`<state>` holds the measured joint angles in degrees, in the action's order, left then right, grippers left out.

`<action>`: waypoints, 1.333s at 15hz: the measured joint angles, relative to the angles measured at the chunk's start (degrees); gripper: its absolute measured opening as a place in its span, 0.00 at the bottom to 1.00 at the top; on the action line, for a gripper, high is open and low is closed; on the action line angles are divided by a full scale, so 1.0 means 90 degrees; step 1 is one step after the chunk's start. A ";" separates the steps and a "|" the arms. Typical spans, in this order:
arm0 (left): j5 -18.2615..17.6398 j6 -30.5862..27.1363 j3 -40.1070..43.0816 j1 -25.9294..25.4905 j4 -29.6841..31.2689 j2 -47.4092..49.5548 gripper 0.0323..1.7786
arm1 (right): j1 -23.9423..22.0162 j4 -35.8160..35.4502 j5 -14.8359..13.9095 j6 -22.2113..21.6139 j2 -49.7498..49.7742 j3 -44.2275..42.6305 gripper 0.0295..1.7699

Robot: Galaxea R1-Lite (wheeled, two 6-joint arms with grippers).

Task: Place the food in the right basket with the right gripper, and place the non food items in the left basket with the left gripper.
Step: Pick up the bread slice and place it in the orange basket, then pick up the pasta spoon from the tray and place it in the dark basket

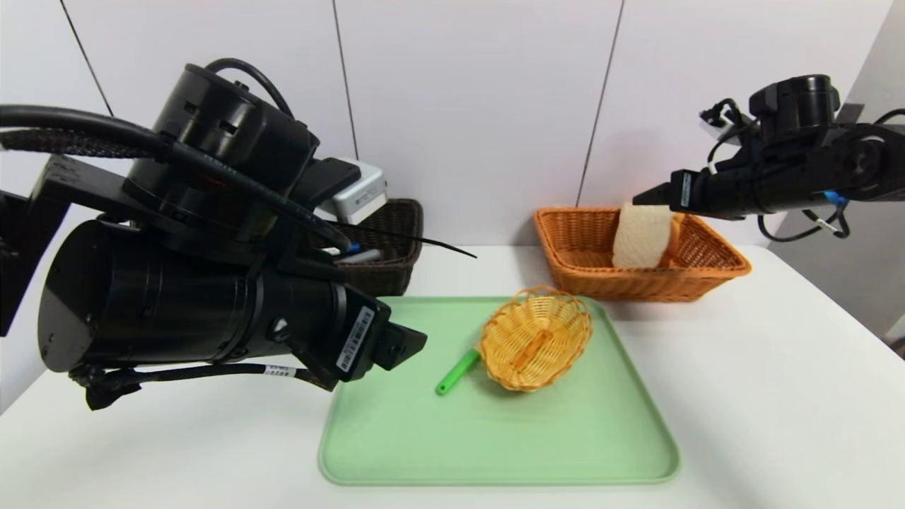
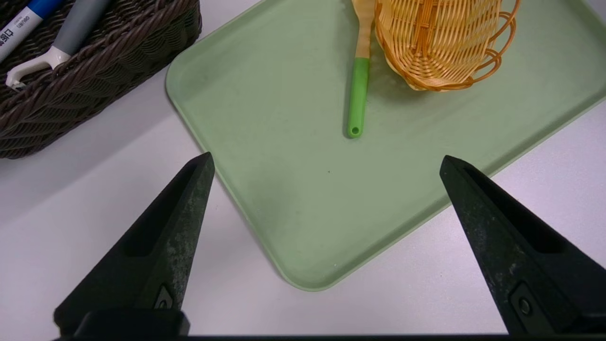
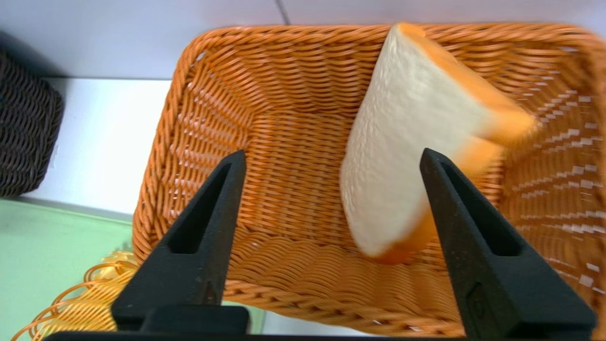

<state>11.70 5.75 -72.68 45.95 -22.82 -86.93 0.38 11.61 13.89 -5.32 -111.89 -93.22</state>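
A slice of bread [image 1: 642, 237] with an orange crust stands tilted on edge inside the orange right basket [image 1: 714, 265]. My right gripper [image 1: 647, 198] hangs just above it, open. In the right wrist view the bread [image 3: 407, 142] lies blurred between the spread fingers of my right gripper [image 3: 332, 152], close to one finger and over the orange basket's floor [image 3: 213, 94]. My left gripper [image 2: 326, 157] is open and empty above the near left corner of the green tray [image 2: 284, 189]. The dark brown left basket [image 1: 396, 261] holds a marker [image 2: 23, 23] and a grey-handled tool [image 2: 71, 33].
A small yellow wicker basket [image 1: 535, 338] lies tipped on the green tray [image 1: 495, 438]. A green-handled utensil [image 1: 458, 371] sticks out from beneath it. My left arm's bulk [image 1: 198, 304] hides much of the table's left side. A white wall stands close behind both baskets.
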 joint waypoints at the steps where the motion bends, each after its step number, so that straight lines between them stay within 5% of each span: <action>1: -0.0003 0.0007 0.0007 0.0003 0.0000 0.0000 0.95 | -0.0088 0.0110 0.0000 0.0009 0.0087 -0.0058 0.75; 11: -0.0024 0.0019 0.0037 0.0003 0.0604 -0.0095 0.95 | -0.0861 0.2242 0.0209 -0.0272 0.1578 -0.0008 0.91; 16: -0.0085 0.0000 0.0034 0.0012 0.1491 -0.0340 0.95 | -0.0647 0.3947 0.1013 -0.0291 0.2804 0.0374 0.93; 20: -0.0091 -0.0009 0.0005 0.0027 0.1559 -0.0532 0.95 | -0.0241 0.4639 0.1590 -0.0289 0.3768 0.0922 0.95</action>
<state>10.89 5.67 -72.63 46.19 -8.79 -91.72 -1.79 53.36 28.20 -7.91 -77.97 -84.92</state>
